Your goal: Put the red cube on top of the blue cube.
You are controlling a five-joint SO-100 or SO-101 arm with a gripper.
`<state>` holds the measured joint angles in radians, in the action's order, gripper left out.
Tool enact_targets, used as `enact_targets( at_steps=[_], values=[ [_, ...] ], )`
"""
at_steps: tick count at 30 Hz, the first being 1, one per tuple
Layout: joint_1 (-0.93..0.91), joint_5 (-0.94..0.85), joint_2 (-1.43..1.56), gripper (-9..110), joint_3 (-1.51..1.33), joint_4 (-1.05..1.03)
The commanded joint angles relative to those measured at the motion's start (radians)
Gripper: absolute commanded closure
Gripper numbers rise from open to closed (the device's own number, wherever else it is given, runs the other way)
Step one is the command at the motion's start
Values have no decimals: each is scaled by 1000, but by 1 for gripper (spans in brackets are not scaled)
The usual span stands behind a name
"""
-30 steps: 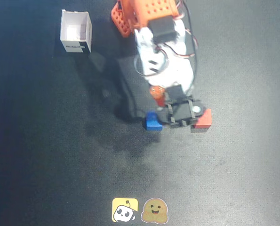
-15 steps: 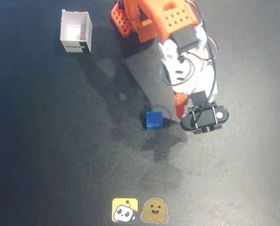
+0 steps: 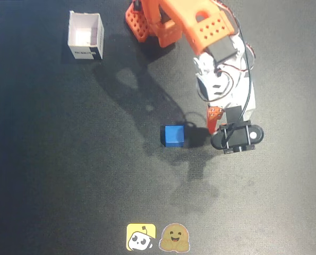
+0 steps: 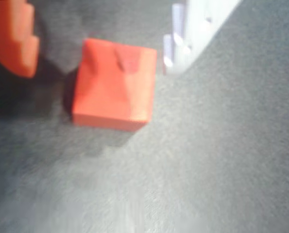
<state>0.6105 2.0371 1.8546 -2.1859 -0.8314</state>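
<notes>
In the overhead view the blue cube (image 3: 173,135) sat mid-table, the gripper (image 3: 215,126) just to its right. A box (image 3: 85,35) stood well apart, up left. In the wrist view the red cube (image 4: 113,91) lay between the fingers (image 4: 11,36).

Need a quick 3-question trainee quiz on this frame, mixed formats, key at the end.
1. True or false: the red cube already sits on the blue cube.
2. In the overhead view, the white box lies: A) top left B) bottom right C) centre.
3. Fill in: in the wrist view, the red cube lies between the gripper's orange and ____ fingers.

Key: 1 false, the blue cube's top is bare; 2 A; 3 white.
</notes>
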Motion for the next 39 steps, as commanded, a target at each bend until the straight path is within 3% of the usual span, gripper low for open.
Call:
enact_targets(
  at_steps=[1,32,39],
  values=[
    [14,25,-2,81,-6,38],
    [48,149,-153,81,-121,278],
    [41,169,-160,92,-132,290]
  ],
)
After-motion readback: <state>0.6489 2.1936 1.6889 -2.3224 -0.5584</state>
